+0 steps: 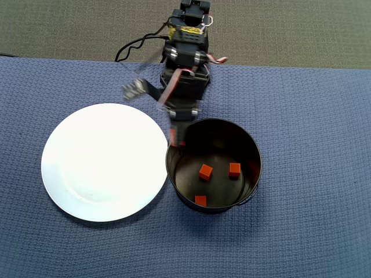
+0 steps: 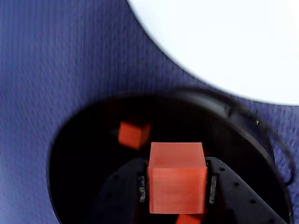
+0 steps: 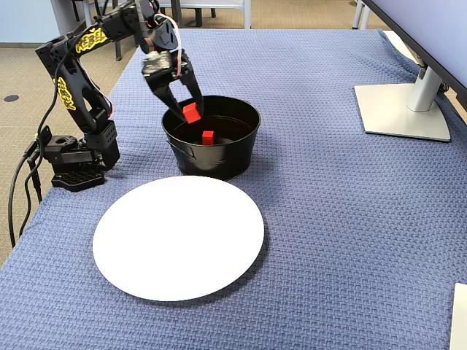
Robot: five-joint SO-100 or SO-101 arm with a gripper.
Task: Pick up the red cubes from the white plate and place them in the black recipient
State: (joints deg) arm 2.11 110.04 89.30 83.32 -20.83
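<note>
Blue-clothed bench (image 3: 328, 219), open all round. Gripper (image 3: 190, 111) clamped on one red cube (image 2: 177, 177) over black recipient's (image 1: 251, 145) left rim; three cubes (image 1: 206, 171) on its floor below. One bare white plate (image 1: 104, 162) just beside.

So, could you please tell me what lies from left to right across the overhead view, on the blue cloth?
White plate → black pot, its rim touching or nearly touching the plate's; inside the pot, left to right: red cube by the near wall, second cube, third cube.
</note>
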